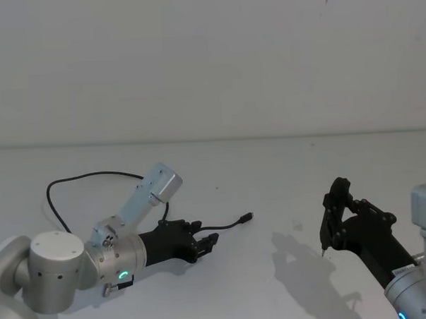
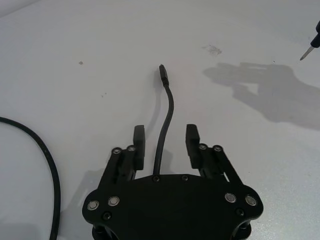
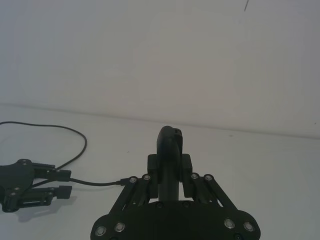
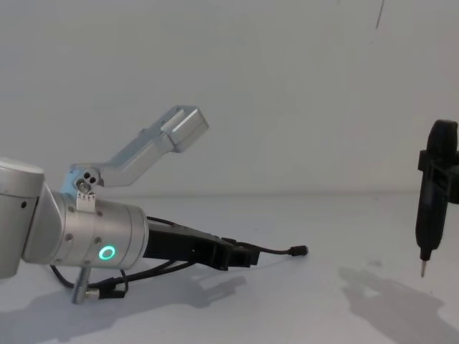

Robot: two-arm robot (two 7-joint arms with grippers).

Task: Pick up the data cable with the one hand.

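Left gripper (image 2: 165,135) sits low on the bench (image 2: 75,100), fingers (image 2: 139,142) wide astride the data cable (image 2: 170,107) near its plug (image 2: 162,70). So thin, it could squirt free if they close off-centre. Right gripper (image 3: 168,167) idles aside, clamping a pointed tool (image 4: 428,215).

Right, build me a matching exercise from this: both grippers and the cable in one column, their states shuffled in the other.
1. left gripper
2. right gripper
3. cable

A. black, curving over the table
B. shut on a pointed tool
C. open, fingers either side of the cable

Pairs: 1-C, 2-B, 3-A
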